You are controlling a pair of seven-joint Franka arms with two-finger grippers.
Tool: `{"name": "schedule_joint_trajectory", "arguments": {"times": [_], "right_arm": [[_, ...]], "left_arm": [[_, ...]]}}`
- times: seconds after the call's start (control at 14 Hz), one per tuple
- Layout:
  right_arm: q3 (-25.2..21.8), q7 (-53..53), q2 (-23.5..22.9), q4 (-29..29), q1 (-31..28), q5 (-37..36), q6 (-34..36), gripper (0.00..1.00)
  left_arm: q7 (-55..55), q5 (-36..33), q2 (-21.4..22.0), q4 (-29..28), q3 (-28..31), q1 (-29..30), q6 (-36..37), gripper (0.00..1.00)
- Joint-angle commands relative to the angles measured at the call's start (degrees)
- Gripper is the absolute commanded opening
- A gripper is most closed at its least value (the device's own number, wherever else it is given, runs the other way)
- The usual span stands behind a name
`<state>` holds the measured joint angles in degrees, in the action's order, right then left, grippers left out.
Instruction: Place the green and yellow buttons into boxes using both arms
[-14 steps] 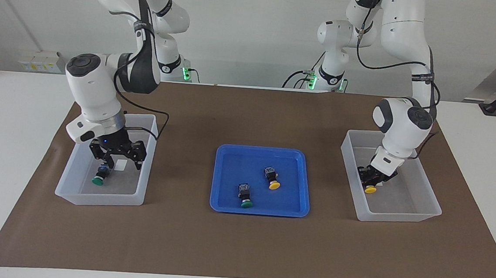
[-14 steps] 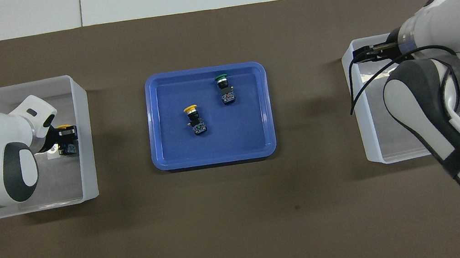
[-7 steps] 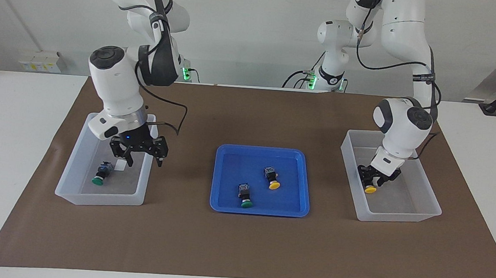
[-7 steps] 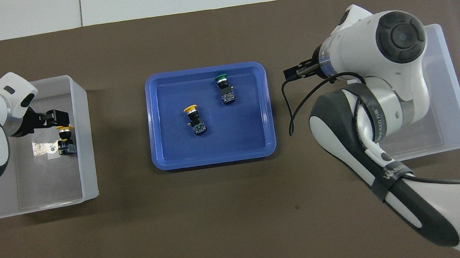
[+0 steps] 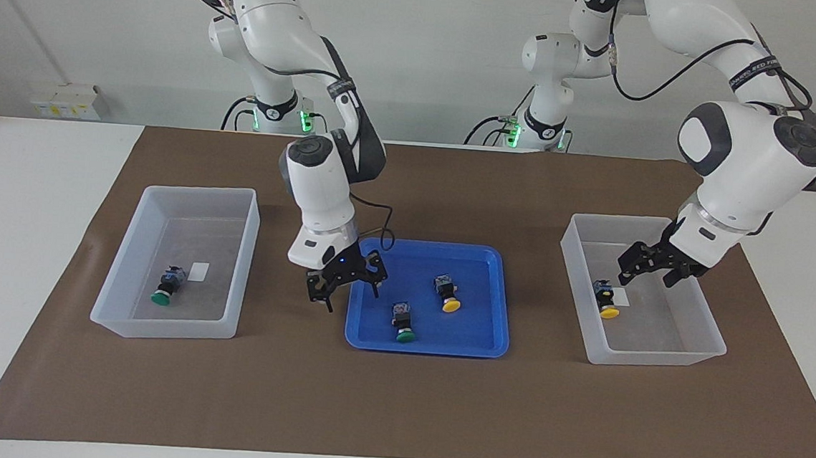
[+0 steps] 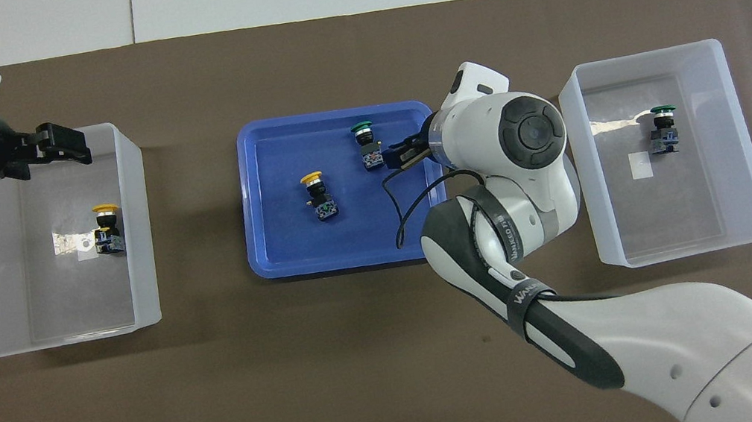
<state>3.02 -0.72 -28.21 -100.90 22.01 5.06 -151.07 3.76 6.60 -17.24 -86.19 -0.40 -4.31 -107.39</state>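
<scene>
One green button point(image 5: 165, 290) point(image 6: 661, 128) lies in the box point(image 5: 171, 327) point(image 6: 687, 248) at the right arm's end. A yellow button point(image 5: 605, 300) point(image 6: 107, 227) lies in the box point(image 5: 657, 358) point(image 6: 64, 337) at the left arm's end. Another green button point(image 5: 403, 323) point(image 6: 365, 143) and another yellow button point(image 5: 448, 293) point(image 6: 318, 194) lie on their sides in the blue tray. My right gripper point(image 5: 349, 293) point(image 6: 392, 158) hangs open and empty over the tray's edge toward the right arm's end, close to the tray's green button. Open and empty too, my left gripper point(image 5: 647, 274) point(image 6: 80, 143) is raised over its box.
The shallow blue tray point(image 5: 428, 345) point(image 6: 353, 260) sits mid-table between the two boxes on a brown mat point(image 5: 396, 400). Each box holds a small white label. The right arm's forearm and a looping black cable reach over the mat beside the tray.
Both grippers opened, leaving their buttons in the boxes. The right arm swung from its box over to the blue tray. The left gripper lifted up above its box.
</scene>
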Motion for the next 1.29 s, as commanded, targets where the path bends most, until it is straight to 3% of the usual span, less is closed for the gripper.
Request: {"name": "schedule_joint_trajectory", "arguments": {"times": [0.0, 0.21, 0.5, 0.57, 0.71, 0.79, 1.0, 1.21], "right_arm": [[0.5, -1.28, -4.56, 6.22, 0.31, 1.62, -0.01, 1.0], [0.41, -5.52, -7.56, 8.17, 3.56, 1.0, -0.8, 1.0], [0.32, -9.46, -7.92, 7.3, 4.79, 0.83, -3.0, 0.99], [0.24, -9.65, -7.83, 7.12, 4.97, 0.74, -2.91, 0.84], [-0.12, -9.91, -7.83, 7.12, 4.88, -0.48, -2.91, 0.25], [-0.2, -9.92, -7.83, 7.03, 4.88, -1.27, -3.0, 0.05], [-0.64, -9.83, -6.87, 5.1, 4.45, -4.09, -3.09, 0.0], [-2.66, -12.54, -0.57, 1.95, 4.44, -4.0, 0.58, 0.0]], "left_arm": [[7.99, 0.78, -1.57, 1.29, 0.31, -5.96, -2.8, 0.94], [16.43, 0.78, -0.61, -5.38, 0.31, -12.02, -14.05, 0.93], [19.26, 0.78, -1.13, -9.33, 0.31, -15.37, -19.85, 0.9], [19.27, 0.78, -1.13, -11.35, 0.22, -15.81, -22.57, 0.9], [19.35, 0.79, -1.92, -13.74, 0.22, -16.26, -26.63, 0.87], [19.35, 0.87, -2.97, -13.75, 0.22, -16.35, -27.25, 0.87], [20.92, 0.79, -4.82, -13.75, 0.22, -17.22, -28.75, 0.85], [21.73, 0.87, -5.61, -13.83, 0.22, -18.71, -29.98, 0.81]]}}
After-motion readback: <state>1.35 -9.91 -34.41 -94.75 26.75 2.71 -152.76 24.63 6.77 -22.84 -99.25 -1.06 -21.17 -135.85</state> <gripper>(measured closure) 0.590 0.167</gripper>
